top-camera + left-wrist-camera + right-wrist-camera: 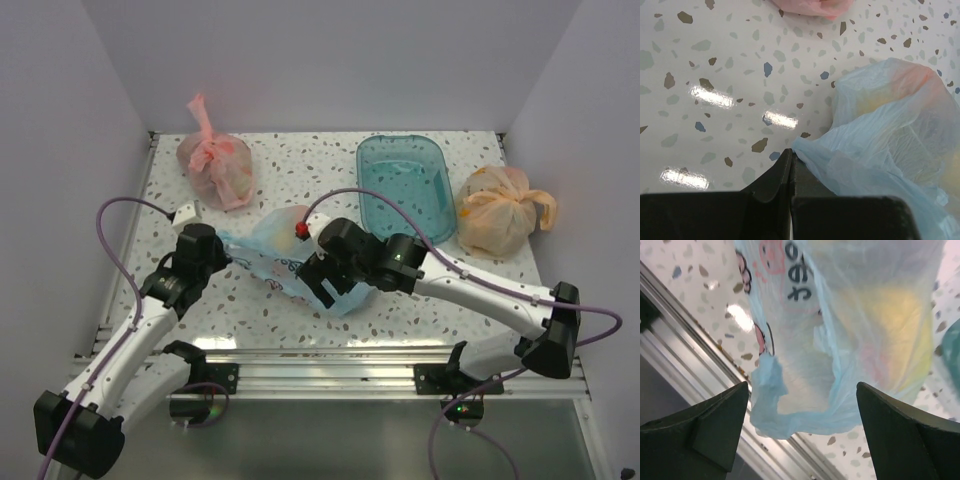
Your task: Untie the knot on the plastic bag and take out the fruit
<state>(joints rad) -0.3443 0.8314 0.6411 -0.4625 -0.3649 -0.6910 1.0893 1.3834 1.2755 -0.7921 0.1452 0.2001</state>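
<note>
The light blue plastic bag with dark and pink printing lies in the middle of the table between my two grippers. My left gripper is shut on the bag's left corner; in the left wrist view its tips pinch the blue film. My right gripper is open over the bag's near end. In the right wrist view a loose loop of the bag hangs between its fingers. The fruit shows only as yellow and pinkish blurs through the film.
A tied pink bag lies at the back left, a teal tub at the back middle and a tied orange bag at the right. The small white block on the left arm is its wrist camera. The metal rail runs along the near edge.
</note>
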